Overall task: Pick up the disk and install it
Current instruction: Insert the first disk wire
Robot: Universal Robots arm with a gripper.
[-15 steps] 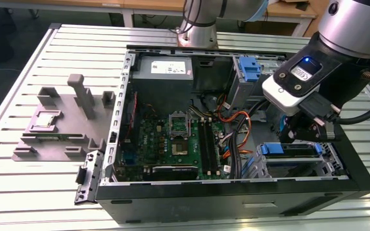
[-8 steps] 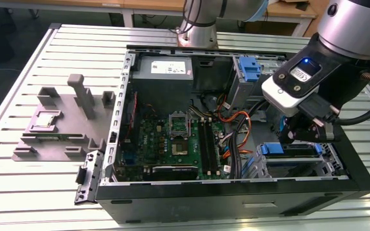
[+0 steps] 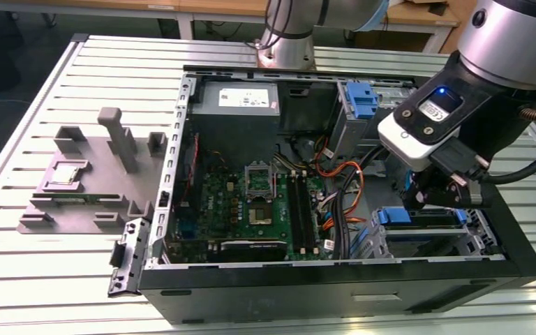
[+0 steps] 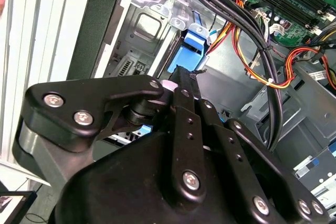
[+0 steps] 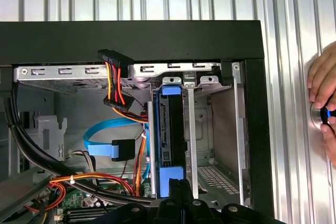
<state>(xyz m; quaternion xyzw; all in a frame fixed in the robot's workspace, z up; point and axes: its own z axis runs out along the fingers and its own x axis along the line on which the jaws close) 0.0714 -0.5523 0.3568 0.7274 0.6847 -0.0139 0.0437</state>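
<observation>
Fixture block (image 3: 91,174) is sitting outside the computer case (image 3: 343,283) at the exterior view's left, playing no part. Motherboard (image 3: 259,199) is occupying the case's middle. At the near corner, toward the exterior view's right, the disk (image 5: 170,129) is standing on edge in the drive bay (image 5: 207,129), its long axis running straight away from the gripper (image 5: 181,191). In the first wrist view the fingertips are pressing together with nothing between them, just at the caddy's nearer blue end.

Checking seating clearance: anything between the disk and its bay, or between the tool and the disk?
Nothing visible. In the first wrist view the disk stands on edge in the bay, the tool at its near blue end. The blue cable and coloured wires lie beside it, not across.
</observation>
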